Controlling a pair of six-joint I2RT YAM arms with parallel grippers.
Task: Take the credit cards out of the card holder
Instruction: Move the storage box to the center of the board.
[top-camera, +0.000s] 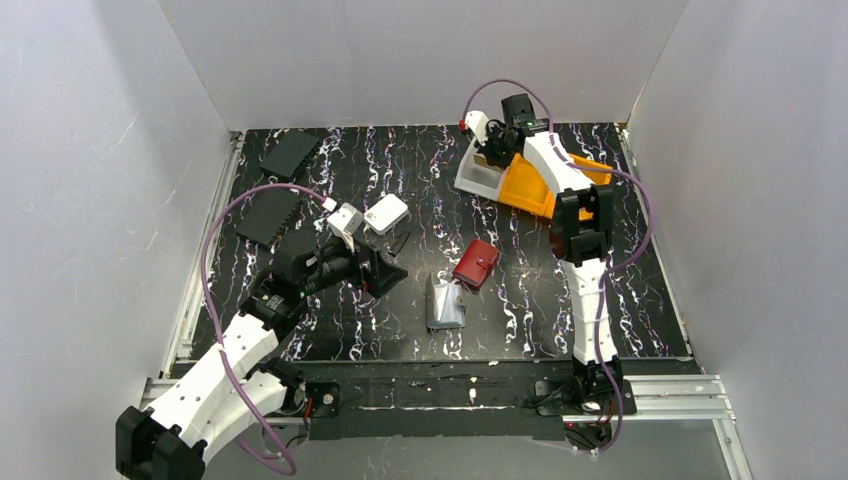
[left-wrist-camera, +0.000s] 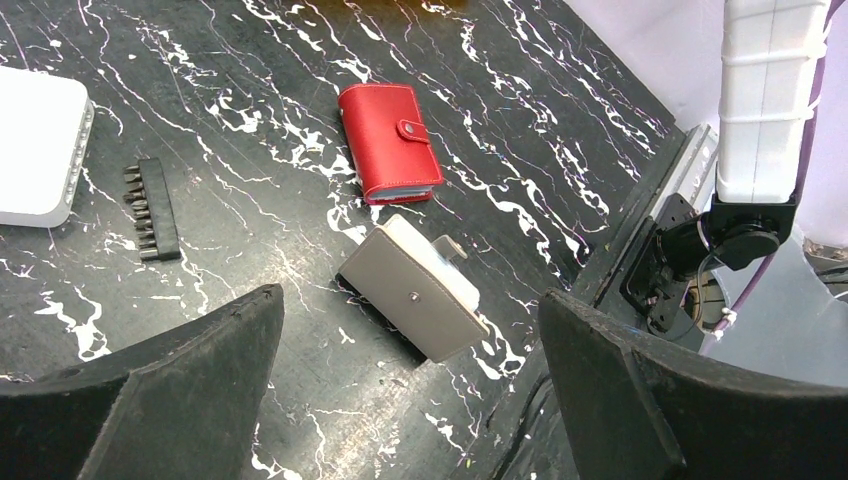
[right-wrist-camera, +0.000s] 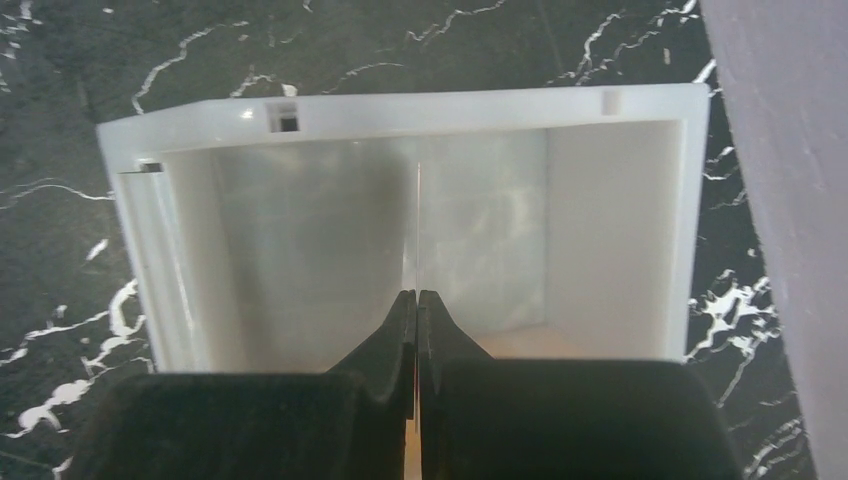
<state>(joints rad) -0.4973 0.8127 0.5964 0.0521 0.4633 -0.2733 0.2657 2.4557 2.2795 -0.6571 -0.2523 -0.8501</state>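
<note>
The grey card holder (top-camera: 445, 303) (left-wrist-camera: 415, 290) lies on the black marbled table, its snap tab sticking out loose. No card shows in it from here. My left gripper (left-wrist-camera: 410, 400) (top-camera: 385, 272) hangs open just left of it, nothing between its fingers. At the far right my right gripper (right-wrist-camera: 415, 292) (top-camera: 490, 152) is shut on a thin credit card (right-wrist-camera: 415, 230), seen edge-on, over the inside of a white bin (right-wrist-camera: 400, 105) (top-camera: 478, 180). The card's colour is unclear.
A red wallet (top-camera: 476, 263) (left-wrist-camera: 388, 140) lies just beyond the card holder. A white box (top-camera: 386, 213) (left-wrist-camera: 35, 150) and a black bit strip (left-wrist-camera: 150, 208) lie near my left arm. An orange bin (top-camera: 535, 192) adjoins the white one. Black panels (top-camera: 268, 215) lie far left.
</note>
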